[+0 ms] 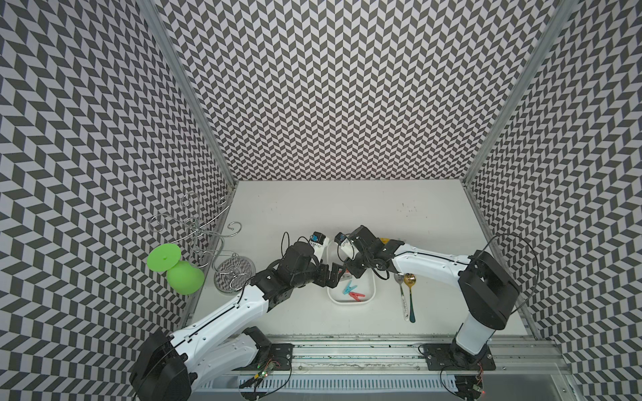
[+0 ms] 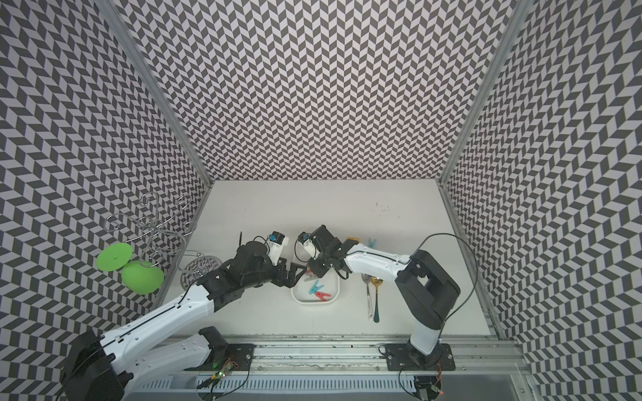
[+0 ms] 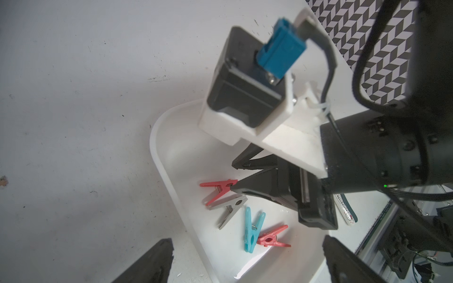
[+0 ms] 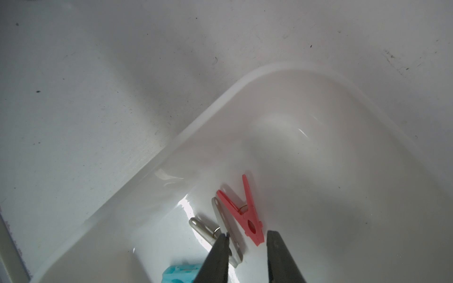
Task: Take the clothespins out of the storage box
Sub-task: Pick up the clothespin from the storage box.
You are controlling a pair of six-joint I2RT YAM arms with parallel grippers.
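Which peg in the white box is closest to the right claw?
The red peg lying beside the grey peg; its head sits between the right claw's tips. The other red peg lies by the blue peg, away from it.

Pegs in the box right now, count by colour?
Red pegs: 2
Grey peg: 1
Blue peg: 1
Total seen in the box: 4
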